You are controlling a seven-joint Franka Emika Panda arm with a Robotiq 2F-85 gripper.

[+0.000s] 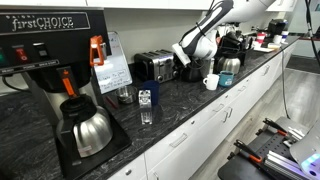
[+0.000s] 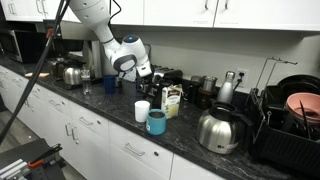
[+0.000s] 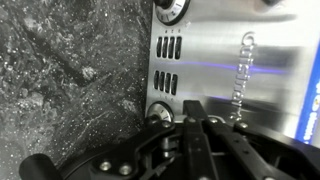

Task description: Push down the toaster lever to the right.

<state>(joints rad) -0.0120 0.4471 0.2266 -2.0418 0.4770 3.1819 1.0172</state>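
Gripper [image 3: 195, 124]: fingers closed together, nothing between them, tip close against the steel front of the toaster [image 3: 230, 60], beside a round knob [image 3: 158, 115]. The lever itself cannot be identified in the wrist view.

Procedure: confirm the right-hand lever, seat the closed tip on top of it, then press straight down along its slot until it latches. Avoid side load.

The toaster stands on a dark speckled countertop [image 1: 180, 105] over white cabinets [image 1: 205, 125]. A white mug [image 1: 211, 81] stands near the toaster.

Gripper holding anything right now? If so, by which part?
Nothing held. In the wrist view the gripper is shut with nothing between its fingers, close to the toaster front.
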